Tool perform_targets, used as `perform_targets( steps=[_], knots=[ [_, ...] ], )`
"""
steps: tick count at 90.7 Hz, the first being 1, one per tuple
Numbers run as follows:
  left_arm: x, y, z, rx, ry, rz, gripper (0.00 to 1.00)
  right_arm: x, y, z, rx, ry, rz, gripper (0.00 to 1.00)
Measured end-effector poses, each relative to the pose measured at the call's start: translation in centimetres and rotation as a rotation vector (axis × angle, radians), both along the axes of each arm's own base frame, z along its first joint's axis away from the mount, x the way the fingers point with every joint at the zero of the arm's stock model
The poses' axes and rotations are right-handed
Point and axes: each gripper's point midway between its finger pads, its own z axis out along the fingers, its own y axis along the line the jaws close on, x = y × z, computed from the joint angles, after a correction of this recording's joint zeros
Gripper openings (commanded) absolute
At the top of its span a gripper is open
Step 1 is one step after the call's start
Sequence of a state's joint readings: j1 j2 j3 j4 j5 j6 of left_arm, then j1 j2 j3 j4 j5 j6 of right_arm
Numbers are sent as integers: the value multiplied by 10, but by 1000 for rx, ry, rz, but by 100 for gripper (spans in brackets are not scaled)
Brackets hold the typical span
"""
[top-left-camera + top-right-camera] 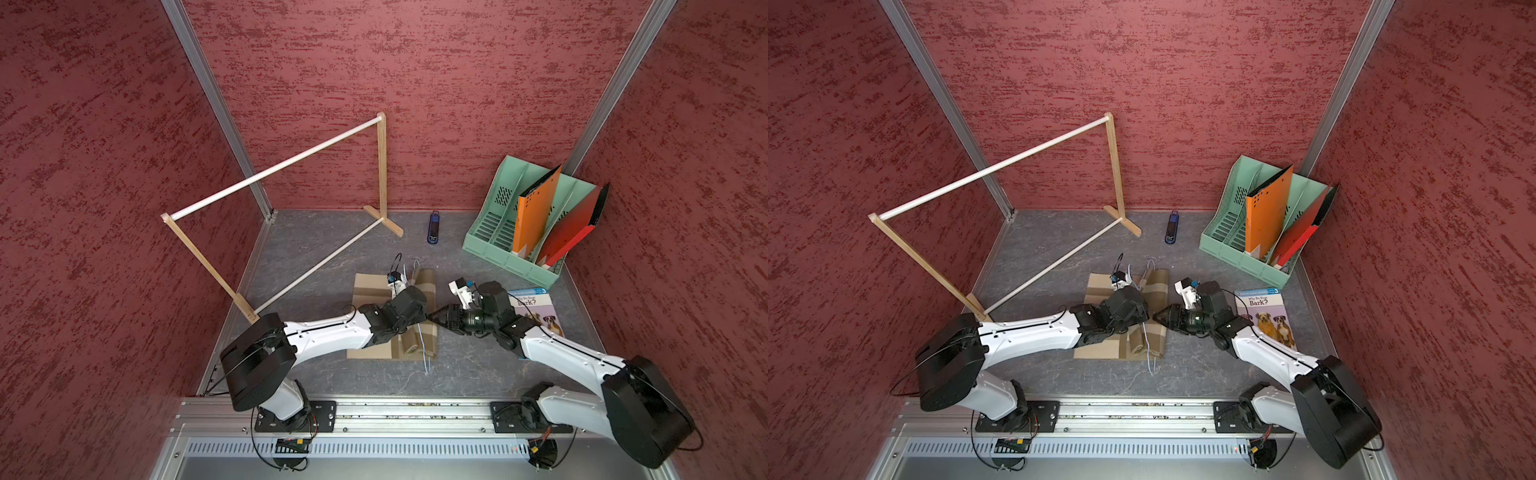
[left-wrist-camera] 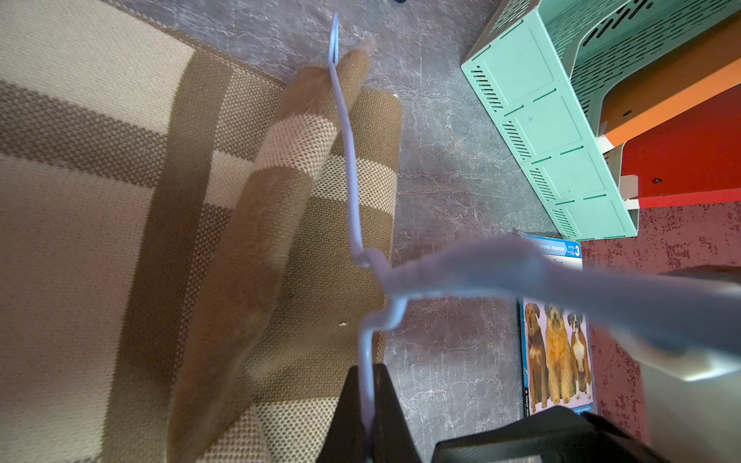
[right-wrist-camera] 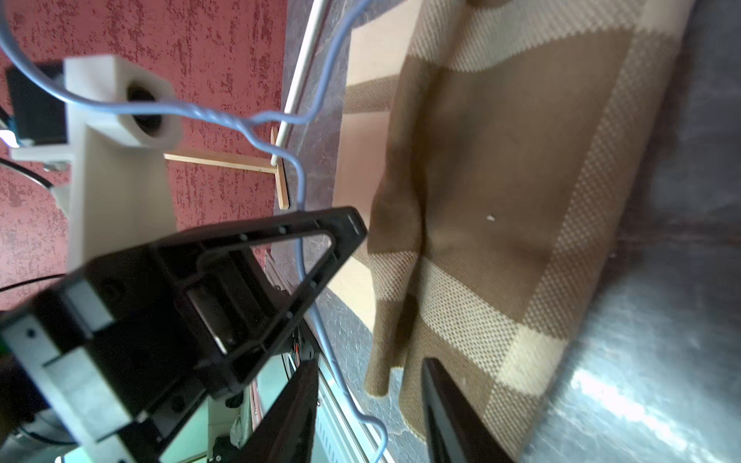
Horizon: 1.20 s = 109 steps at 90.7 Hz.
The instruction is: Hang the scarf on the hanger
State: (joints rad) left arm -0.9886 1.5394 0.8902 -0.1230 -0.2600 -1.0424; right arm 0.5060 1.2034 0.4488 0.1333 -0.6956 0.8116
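One scarf (image 2: 100,240) fold drapes over the wire hanger (image 2: 348,160) clamped in my left gripper (image 2: 369,421); right gripper (image 3: 369,362) gapes empty alongside. Remainder lies on table (image 2: 441,180); I judge hanging part-done.

The hanger (image 2: 349,160) above the scarf (image 1: 368,291), book (image 1: 536,305) rightward

- Left arm (image 1: 324,332): white shells, black joint housings, thin black cable.
- Right arm (image 1: 569,353): same white-and-black build, small dark screws.
- Left gripper (image 3: 353,228): black, triangular open-frame fingers.
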Motion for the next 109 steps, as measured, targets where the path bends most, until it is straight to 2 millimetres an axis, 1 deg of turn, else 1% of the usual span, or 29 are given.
perform_targets(
  steps=[12, 23, 36, 60, 76, 89, 96, 103, 109],
  knots=[
    [0, 0, 0, 0, 0, 0, 0, -10, 7, -7, 15, 18, 38, 45],
    [0, -1, 1, 0, 0, 0, 0, -14, 18, 1, 52, -5, 76, 46],
    [0, -1, -1, 4, 3, -1, 0, -16, 26, 5, 76, -27, 99, 42],
    [1, -1, -1, 4, 2, -1, 0, -18, 36, -11, 63, 6, 126, 35],
    [1, -1, -1, 4, 2, -1, 0, -18, 42, -12, 73, 0, 144, 26],
    [0, -1, -2, 10, 5, -2, 0, -18, 46, -13, 85, 2, 157, 21],
    [0, -1, -3, 13, 6, -3, 1, -19, 47, -13, 93, 5, 162, 15],
    [0, 0, -3, 16, 6, -3, 3, -19, 49, -11, 102, -11, 174, 9],
    [2, 0, -2, 17, 1, 1, 8, -18, 51, -7, 109, -44, 185, 5]
  ],
)
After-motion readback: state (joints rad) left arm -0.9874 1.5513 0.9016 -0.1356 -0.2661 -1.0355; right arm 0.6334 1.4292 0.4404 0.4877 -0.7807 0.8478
